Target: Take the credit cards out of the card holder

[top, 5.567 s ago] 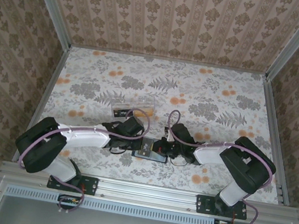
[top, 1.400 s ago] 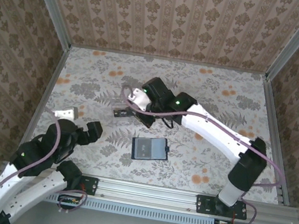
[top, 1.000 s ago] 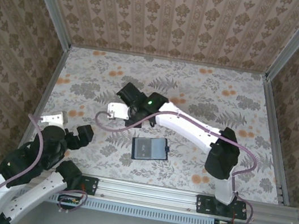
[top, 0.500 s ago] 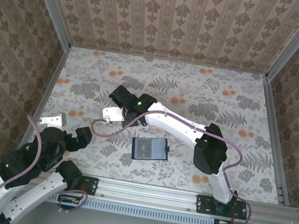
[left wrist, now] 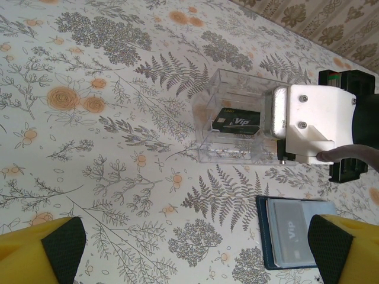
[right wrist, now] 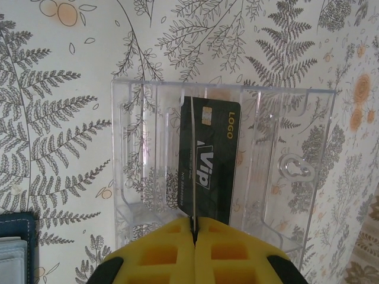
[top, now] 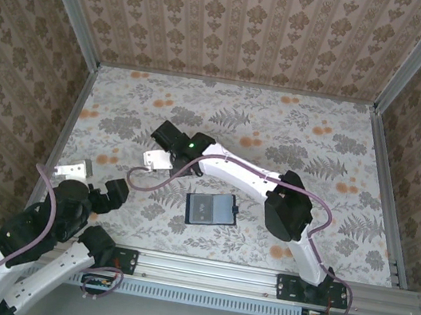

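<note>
Floral table (top: 318,143) | card holder (top: 211,208) open, navy | left fingers (left wrist: 35,254) spread | right fingers (right wrist: 160,254) closed, maybe on card (right wrist: 192,177)

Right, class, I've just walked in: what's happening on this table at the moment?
The right gripper is shut on a silver card, held on edge at the clear box, where a black card already lies. The card holder lies open on the table nearer the arms, with a grey card in it. The left gripper hangs open off to the left, holding nothing.
</note>
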Robot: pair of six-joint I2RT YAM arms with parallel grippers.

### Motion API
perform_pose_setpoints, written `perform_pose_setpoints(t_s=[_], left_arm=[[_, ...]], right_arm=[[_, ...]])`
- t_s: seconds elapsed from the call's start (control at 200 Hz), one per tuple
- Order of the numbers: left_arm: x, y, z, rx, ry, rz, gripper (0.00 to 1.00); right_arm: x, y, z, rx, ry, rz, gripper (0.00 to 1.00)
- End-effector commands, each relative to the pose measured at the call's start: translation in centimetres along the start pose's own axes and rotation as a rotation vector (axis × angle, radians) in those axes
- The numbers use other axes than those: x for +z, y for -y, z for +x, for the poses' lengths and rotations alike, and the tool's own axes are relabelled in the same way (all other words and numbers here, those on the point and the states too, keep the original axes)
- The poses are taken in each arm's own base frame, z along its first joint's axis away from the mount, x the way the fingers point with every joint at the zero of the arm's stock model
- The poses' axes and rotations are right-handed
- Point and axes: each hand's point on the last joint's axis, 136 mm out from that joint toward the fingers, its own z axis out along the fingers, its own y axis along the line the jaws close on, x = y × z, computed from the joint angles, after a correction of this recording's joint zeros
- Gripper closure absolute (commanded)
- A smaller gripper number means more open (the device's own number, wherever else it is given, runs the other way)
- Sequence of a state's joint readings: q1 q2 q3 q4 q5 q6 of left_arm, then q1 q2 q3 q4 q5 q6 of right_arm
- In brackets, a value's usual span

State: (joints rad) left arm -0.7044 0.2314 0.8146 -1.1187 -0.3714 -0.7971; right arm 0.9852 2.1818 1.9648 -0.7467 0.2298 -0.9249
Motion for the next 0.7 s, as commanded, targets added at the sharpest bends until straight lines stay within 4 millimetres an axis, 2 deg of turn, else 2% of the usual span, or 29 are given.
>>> perform_pose_setpoints(t_s=[0.0, 0.41, 0.695], left_arm=[[-0.5, 0.0, -0.5, -0.003, 0.021, 0.008, 0.00], [-0.5, 0.1, -0.5, -0.001, 0.021, 0.012, 0.00], [-0.5, 0.1, -0.4, 0.001, 0.017, 0.012, 0.00]], right_arm=[[0.8, 0.9, 0.3, 0.004, -0.014, 0.020, 1.00], [2.7, 0.2, 0.8, 0.014, -0.041, 0.000, 1.00], [3.6, 0.3, 0.5, 0.033, -0.041, 0.007, 0.84]])
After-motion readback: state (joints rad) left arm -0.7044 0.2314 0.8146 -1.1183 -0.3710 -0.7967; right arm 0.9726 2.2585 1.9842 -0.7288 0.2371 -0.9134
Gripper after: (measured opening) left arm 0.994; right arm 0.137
